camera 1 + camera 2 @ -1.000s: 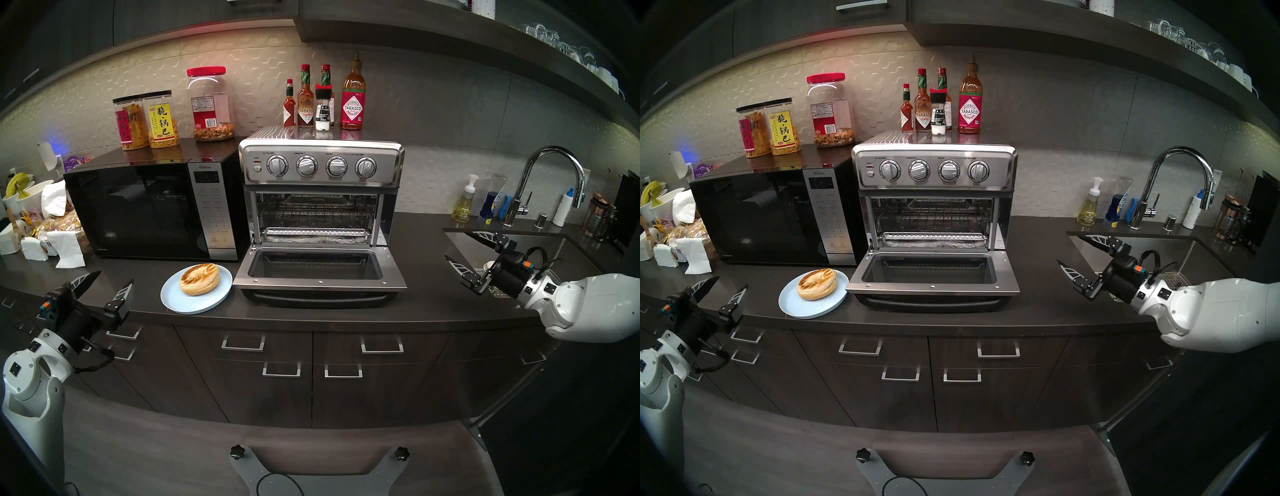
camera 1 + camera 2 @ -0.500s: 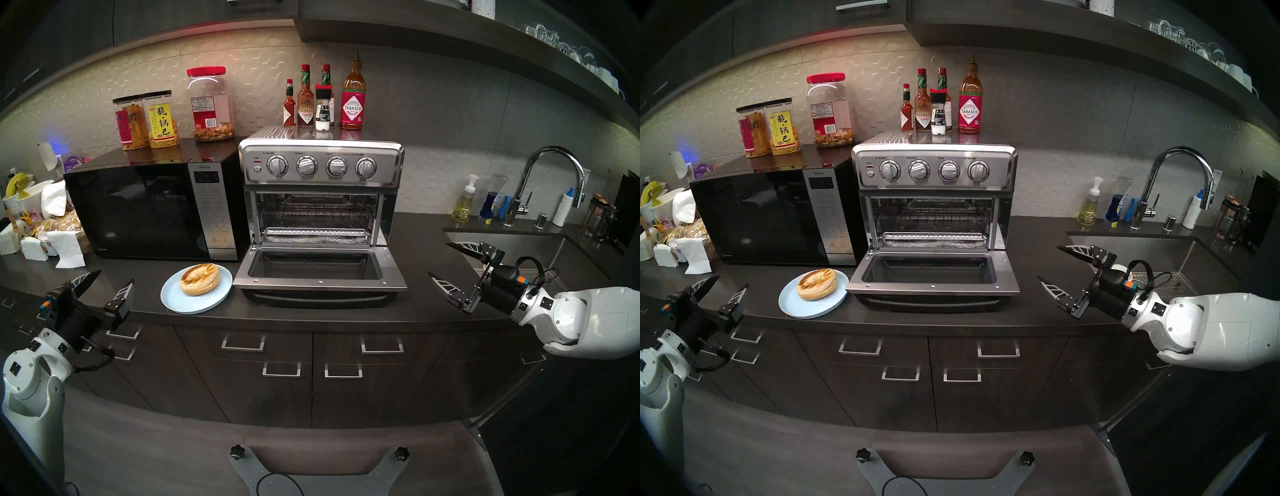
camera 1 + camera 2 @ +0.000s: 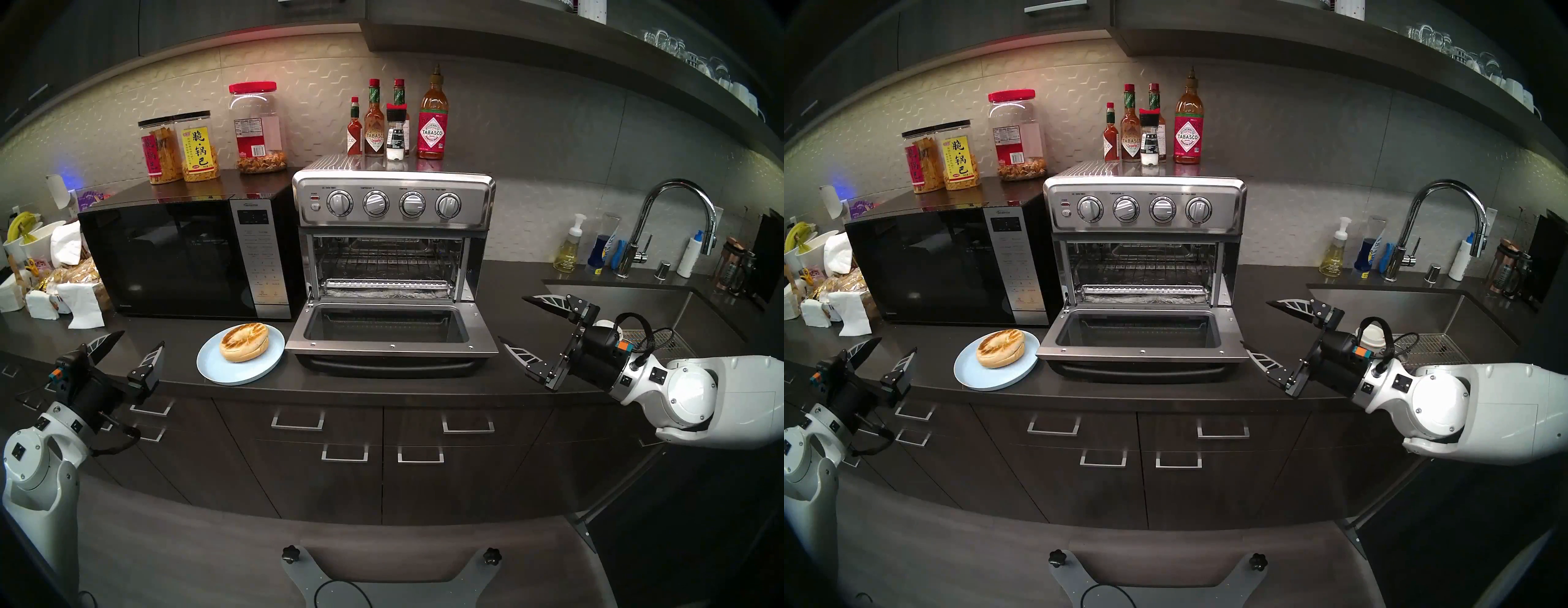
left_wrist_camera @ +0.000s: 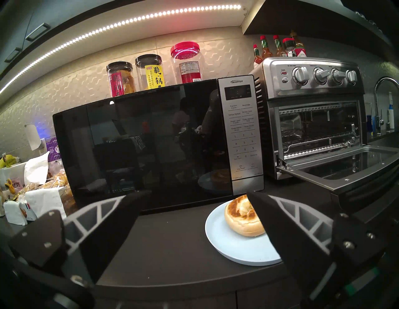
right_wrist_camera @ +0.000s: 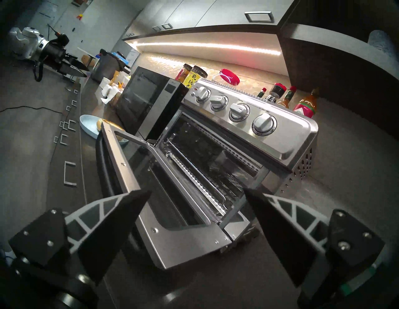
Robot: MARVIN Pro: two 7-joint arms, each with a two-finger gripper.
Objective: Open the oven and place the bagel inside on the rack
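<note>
- Oven (image 3: 394, 204) door (image 3: 391, 335) already dropped flat; bagel (image 3: 244, 342) on pale blue plate (image 3: 212, 365), just left of the door edge, untouched.
- Left gripper (image 3: 127, 346) hangs level near the counter's front edge, left of the plate, jaws spread wide, empty.
- Right gripper (image 3: 519, 327) sits right of the door, jaws wide too, holding nothing.
- Step in hand, as I read it: fetch the bagel. Left arm is closer; pinch across the rim, lift clear of the plate lip, carry over the door, set down on the rack (image 3: 384, 259).
- Bagel: round, soft-looking crumb, dark grill marks; likely squashes under a hard pinch.
- Plate smooth, may slide on the dark counter (image 3: 551, 382).
- Rack: thin wire bars. Crinkled foil tray (image 3: 386, 293) below; gap between them hard to judge here.
- Oven brushed steel, four knobs.
</note>
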